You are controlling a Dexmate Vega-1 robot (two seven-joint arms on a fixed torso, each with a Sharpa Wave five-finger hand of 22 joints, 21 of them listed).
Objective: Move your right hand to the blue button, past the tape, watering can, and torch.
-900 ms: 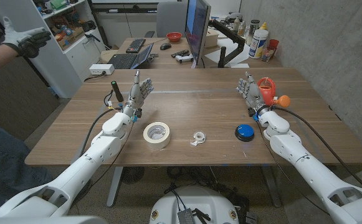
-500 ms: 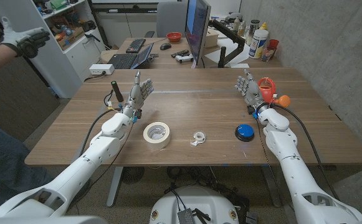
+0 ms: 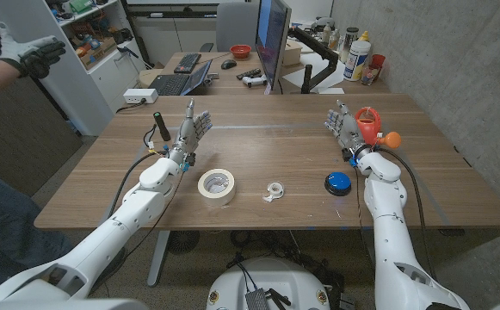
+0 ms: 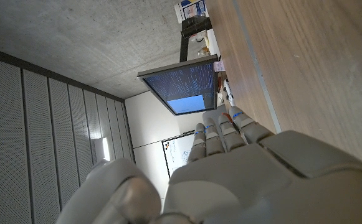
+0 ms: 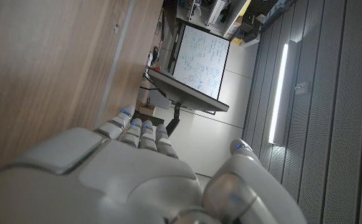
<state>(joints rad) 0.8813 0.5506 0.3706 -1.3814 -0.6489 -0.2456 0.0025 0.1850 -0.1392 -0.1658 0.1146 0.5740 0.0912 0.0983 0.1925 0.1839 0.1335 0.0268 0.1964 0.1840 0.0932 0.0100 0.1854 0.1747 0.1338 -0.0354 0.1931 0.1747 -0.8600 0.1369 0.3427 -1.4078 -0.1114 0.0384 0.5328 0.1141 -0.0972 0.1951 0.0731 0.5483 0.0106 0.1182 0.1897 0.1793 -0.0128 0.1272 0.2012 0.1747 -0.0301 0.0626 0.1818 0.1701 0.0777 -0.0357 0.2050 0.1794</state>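
The right robot hand is held level above the right part of the counter. Its fingers are apart and it holds nothing. The blue button sits on the counter nearer the robot, just in front of this robot hand and a little toward the middle. The red watering can with its orange spout is just beside the robot hand, on its outer side. It looks very close, maybe touching, but I cannot tell.

The left robot hand is held level on the other side, fingers apart too, holding nothing. A dark torch stands just beside it. The big roll of tape lies in front of the left arm, and a small clear tape roll lies between the big roll and the button.

Here is what could go wrong. If the right robot hand swings out as it pulls back, it could bump the watering can and tip it over, because the can is so near. If it drops too fast, it could hit the button hard or land on the counter next to it. If it slides too far toward the middle, it could push the small tape roll. The cable along the right arm could also drag across the button as the arm pulls back.
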